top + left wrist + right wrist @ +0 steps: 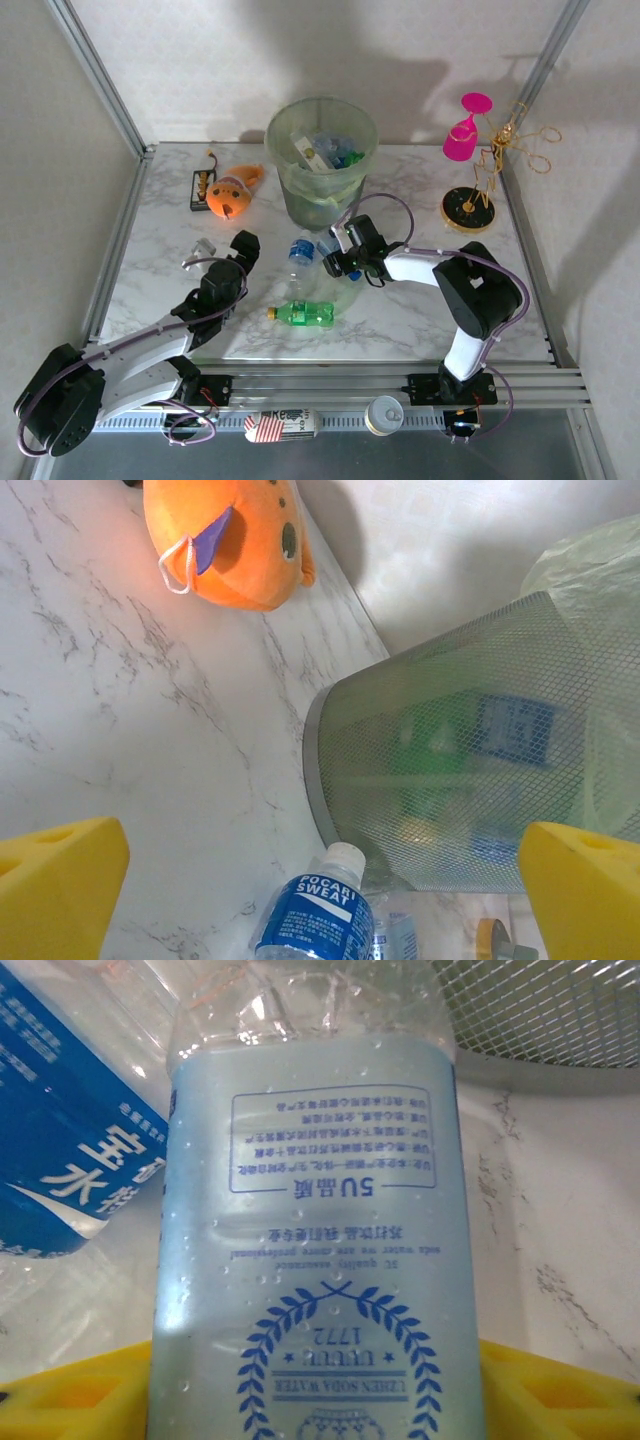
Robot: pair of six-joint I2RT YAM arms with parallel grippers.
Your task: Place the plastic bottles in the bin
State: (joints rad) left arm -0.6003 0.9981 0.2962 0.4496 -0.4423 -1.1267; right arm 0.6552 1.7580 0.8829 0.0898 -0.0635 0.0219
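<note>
Soda-water bottle (310,1210): lying on counter (420,300) just near of bin (330,200). Long axis is set across right claw (320,1400), between its pads (80,1400); firm grip cannot be told. Left claw (320,880): spread wide, empty, farther off.

You're in a robotics lab test cell: white marble-look table (150,245), aluminium-profile frame (100,75), plain white panel walls (200,60), 2 arms bolted to a metal rail (330,385).

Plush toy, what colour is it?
The plush toy is orange, clearest in the left wrist view.
</note>
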